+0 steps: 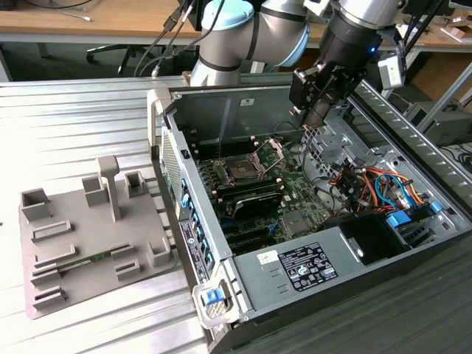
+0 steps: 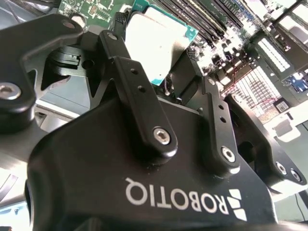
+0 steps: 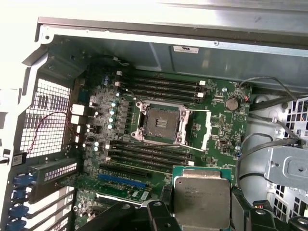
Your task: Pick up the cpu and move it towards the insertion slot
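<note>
Silvery cpu (image 3: 201,199) sits clamped by its edges in your gripper (image 2: 159,72), lower centre of frame; light, stiff, fragile underneath. Slot (image 3: 161,124) lies mid-frame.

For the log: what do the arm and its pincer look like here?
The arm has silver-grey tube links with light-blue joint caps and a glowing blue spot near the wrist. Black cables trail behind it. The pincer is matte black, with flat linkage bars pinned by silver bolts, small holes along the bars, and white lettering on its body.
</note>
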Motion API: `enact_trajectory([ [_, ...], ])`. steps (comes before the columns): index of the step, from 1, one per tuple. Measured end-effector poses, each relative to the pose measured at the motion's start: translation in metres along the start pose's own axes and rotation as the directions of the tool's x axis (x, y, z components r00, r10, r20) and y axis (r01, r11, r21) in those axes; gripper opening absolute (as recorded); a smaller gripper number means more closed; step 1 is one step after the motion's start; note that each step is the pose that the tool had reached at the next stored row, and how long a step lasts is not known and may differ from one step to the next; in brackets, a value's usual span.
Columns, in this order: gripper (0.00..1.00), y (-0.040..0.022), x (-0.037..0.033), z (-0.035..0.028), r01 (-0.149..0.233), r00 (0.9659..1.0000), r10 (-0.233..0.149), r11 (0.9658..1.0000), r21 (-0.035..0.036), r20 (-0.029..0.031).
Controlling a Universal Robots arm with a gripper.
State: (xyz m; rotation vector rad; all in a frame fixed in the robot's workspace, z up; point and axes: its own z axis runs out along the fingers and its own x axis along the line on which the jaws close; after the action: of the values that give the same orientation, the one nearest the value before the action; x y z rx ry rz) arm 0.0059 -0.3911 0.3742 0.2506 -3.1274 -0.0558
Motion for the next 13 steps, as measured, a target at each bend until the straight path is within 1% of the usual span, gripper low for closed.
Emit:
enact_trajectory([
  [2, 0.55, 0.002, -0.0004, 0.0003, 0.0, 1.0, 0.0, 1.0, 0.0, -0.0001],
  [13, 0.55, 0.0074, -0.0013, 0.0015, 0.0, 1.0, 0.0, 1.0, 0.0, -0.0001],
])
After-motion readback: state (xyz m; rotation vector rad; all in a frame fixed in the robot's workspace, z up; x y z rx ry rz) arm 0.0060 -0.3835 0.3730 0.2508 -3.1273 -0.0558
